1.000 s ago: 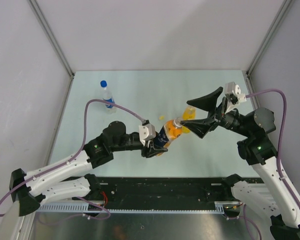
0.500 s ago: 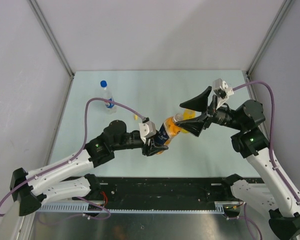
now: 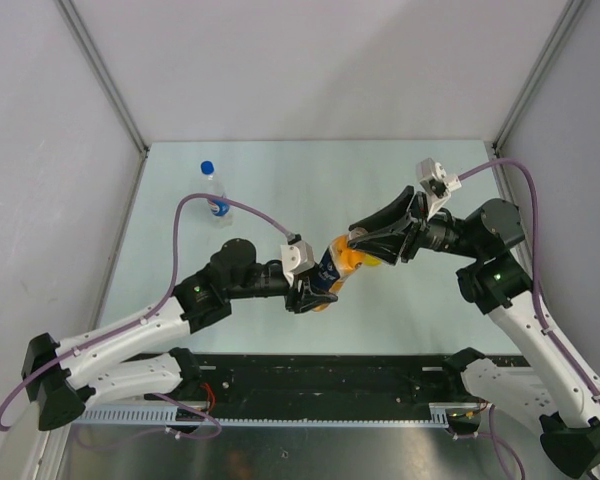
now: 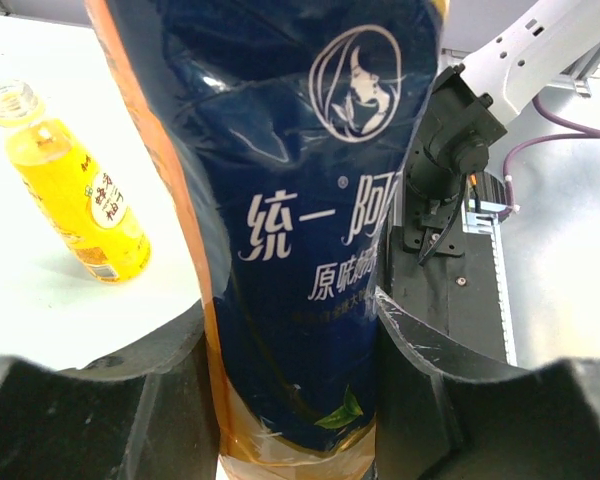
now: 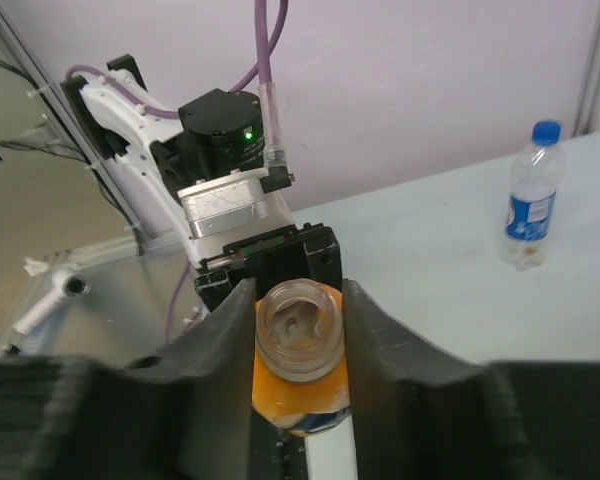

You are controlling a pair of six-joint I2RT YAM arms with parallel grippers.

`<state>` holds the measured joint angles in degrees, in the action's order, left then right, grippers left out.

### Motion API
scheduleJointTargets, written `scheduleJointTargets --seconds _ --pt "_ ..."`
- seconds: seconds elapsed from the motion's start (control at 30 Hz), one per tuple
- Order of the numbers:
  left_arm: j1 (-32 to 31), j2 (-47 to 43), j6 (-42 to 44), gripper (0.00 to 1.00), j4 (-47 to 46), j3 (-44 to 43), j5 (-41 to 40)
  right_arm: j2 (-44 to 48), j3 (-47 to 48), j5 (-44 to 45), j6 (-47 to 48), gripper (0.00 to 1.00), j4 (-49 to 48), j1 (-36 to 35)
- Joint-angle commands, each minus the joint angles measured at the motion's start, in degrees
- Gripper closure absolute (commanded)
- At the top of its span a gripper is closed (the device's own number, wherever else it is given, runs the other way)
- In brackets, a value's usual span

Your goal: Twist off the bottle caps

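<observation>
Two grippers on one orange bottle

1. Left gripper [image 3: 315,288]: located at the centre of the overhead view. It is clamped on the lower body of the orange bottle [image 3: 332,270]. In the left wrist view, the two black fingers [image 4: 140,400] press against both sides of the dark blue label. The label fills the middle of that frame.

2. Orange bottle: held off the table [image 3: 260,180] and tilted. Its top points toward the upper right of the overhead view and its base toward the lower left.

3. Right gripper [image 3: 356,243]: reaches in from the right of the overhead view and meets the top end of the orange bottle. In the right wrist view, its fingers [image 5: 220,350] sit tight against both sides of the neck at the centre of the frame. The round top looks translucent. Whether a cap is on it cannot be told.

4. Water bottle [image 3: 215,195]: stands upright on the table in the upper left of the overhead view, well apart from both grippers. Its blue cap [image 3: 207,167] is on. The same bottle appears at the right edge of the right wrist view.

5. Yellow bottle [image 4: 75,190]: stands upright on the table in the upper left of the left wrist view. Its mouth is open.
</observation>
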<state>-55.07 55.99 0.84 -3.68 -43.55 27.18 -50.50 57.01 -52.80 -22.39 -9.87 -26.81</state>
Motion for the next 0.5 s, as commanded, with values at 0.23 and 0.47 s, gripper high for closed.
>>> scheduleJointTargets --seconds 0.23,0.47 --pt "0.2 -1.1 -0.4 0.98 -2.7 -1.4 1.6 0.4 0.8 -0.2 1.8 1.0 -0.2 -0.9" --pt "0.2 -1.3 -1.2 0.51 -2.7 -1.3 -0.3 0.9 0.8 0.9 2.9 1.0 1.5 -1.1"
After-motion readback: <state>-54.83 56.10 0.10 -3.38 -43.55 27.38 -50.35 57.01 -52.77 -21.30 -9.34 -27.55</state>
